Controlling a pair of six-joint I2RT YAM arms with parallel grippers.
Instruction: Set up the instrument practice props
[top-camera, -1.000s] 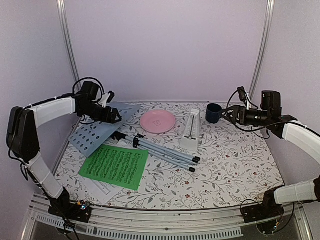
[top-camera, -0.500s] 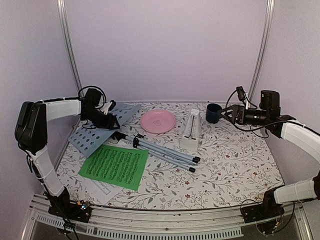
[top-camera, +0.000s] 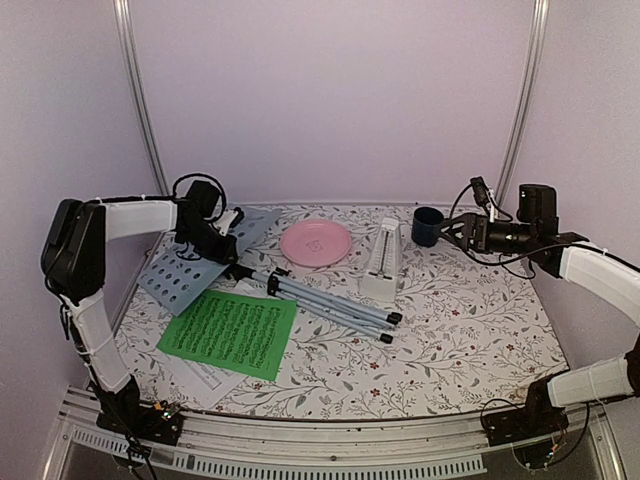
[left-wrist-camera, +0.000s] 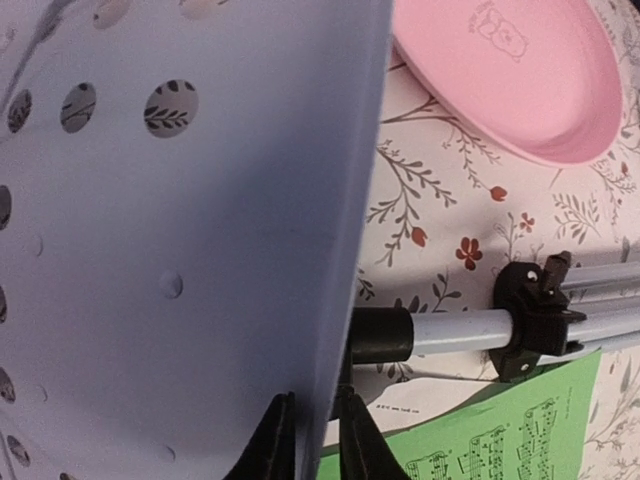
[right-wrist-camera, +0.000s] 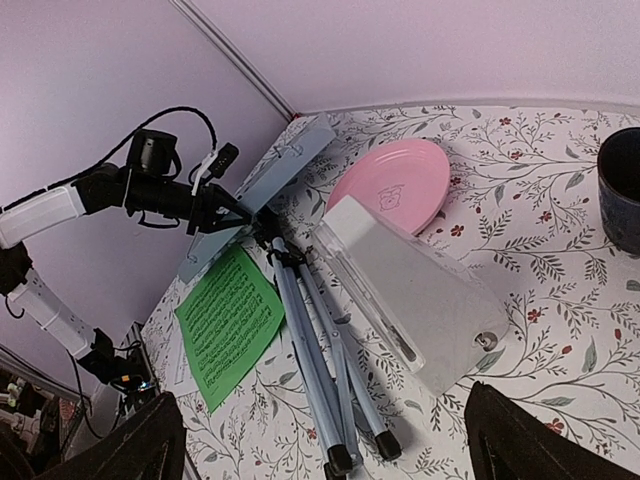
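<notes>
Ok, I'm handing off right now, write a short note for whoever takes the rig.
Left gripper: shut on the desk edge of the music stand.
Right gripper: open, in the air by the dark blue mug.
Stand lies flat, legs folded. Green music sheet overlaps the white music sheet, near left; metronome upright mid-table.
Done: stand grasped only. Left: open legs, raise stand, place sheets.

Claw (left-wrist-camera: 313, 402) pinching music stand (left-wrist-camera: 180, 250) panel edge (perforated, grey-blue), pink plate (left-wrist-camera: 520, 80) beyond, green music sheet (left-wrist-camera: 500, 445) below
</notes>
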